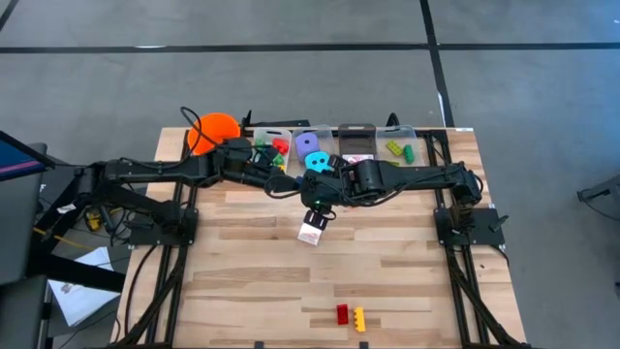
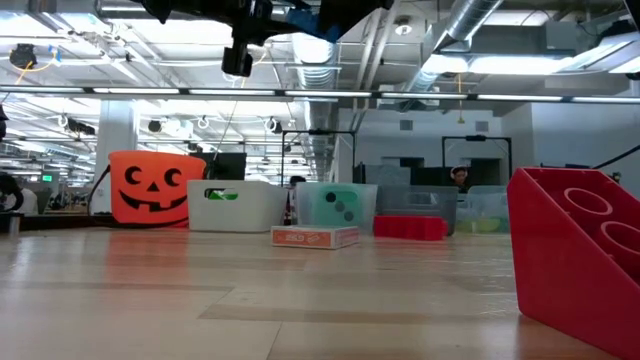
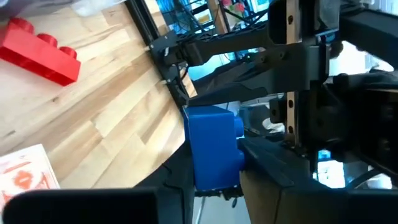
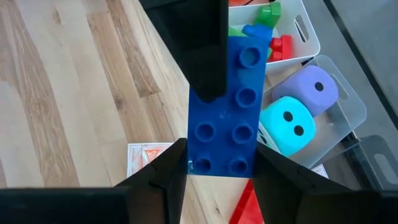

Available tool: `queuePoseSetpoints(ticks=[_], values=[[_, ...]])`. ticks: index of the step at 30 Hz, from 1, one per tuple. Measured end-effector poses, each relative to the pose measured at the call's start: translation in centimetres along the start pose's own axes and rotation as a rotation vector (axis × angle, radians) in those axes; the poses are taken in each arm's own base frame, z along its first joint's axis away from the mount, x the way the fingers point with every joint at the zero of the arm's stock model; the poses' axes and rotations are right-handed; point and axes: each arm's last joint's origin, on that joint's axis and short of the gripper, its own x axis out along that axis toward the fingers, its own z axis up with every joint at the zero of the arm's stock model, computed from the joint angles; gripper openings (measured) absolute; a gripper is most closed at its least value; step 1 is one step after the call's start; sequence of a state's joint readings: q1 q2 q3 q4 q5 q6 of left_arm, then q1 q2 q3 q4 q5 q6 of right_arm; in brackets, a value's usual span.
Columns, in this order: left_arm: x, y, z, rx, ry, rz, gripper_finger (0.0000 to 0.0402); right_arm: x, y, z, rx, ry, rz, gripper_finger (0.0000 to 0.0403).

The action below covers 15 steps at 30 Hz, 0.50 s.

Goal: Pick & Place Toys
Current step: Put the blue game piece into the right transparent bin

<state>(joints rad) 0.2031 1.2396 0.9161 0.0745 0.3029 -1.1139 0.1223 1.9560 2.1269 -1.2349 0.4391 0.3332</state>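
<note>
- Blue plastic brick (image 4: 227,106), a two-by-four block with round studs on its face, hangs in the air above the table (image 1: 387,271), near the row of bins at the far edge.
- Right claw (image 4: 219,165) is clamped on one end of the brick, a dark finger (image 4: 161,177) pressed to each long side.
- Left claw (image 3: 233,174) meets the same brick from the other end; in the right wrist view one of its dark fingers lies over the studded face, and in its own view the brick's smooth blue side sits against a finger. Whether that grip has fully clamped I cannot tell.
- In the high view both claws come together over the middle of the table's far half, just in front of the bins.
- Red-and-white card box (image 1: 312,234) lies flat on the wood just below the two claws.
- Red brick (image 1: 342,314) and yellow brick (image 1: 360,318) lie side by side near the table's front edge, well apart from everything else.
- Teal dotted die (image 4: 289,124) and purple dotted die (image 4: 311,90) sit touching in one clear bin (image 4: 348,102).
- Neighbouring white bin (image 4: 305,31) holds red, green and blue bricks in a jumble.
- Orange pumpkin-face bucket (image 2: 150,188) stands at the left end of the bin row.
</note>
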Motion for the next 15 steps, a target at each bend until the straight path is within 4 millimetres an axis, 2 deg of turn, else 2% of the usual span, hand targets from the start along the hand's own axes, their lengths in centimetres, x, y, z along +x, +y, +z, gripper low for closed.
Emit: queuePoseSetpoints(ticks=[4,8,15], values=[[0.0,0.0,0.1,0.043,-0.002,0.000,0.0085,0.0,0.1,0.0,-0.003,-0.005,-0.002,0.0157],[-0.2,0.3,0.3,0.077,-0.005,0.020,0.0085,-0.1,0.3,0.1,0.001,-0.022,0.003,0.0187],[-1.4,3.2,1.3,0.115,0.033,0.251,0.0085,-1.2,0.9,0.1,-0.014,-0.037,0.021,0.0238]])
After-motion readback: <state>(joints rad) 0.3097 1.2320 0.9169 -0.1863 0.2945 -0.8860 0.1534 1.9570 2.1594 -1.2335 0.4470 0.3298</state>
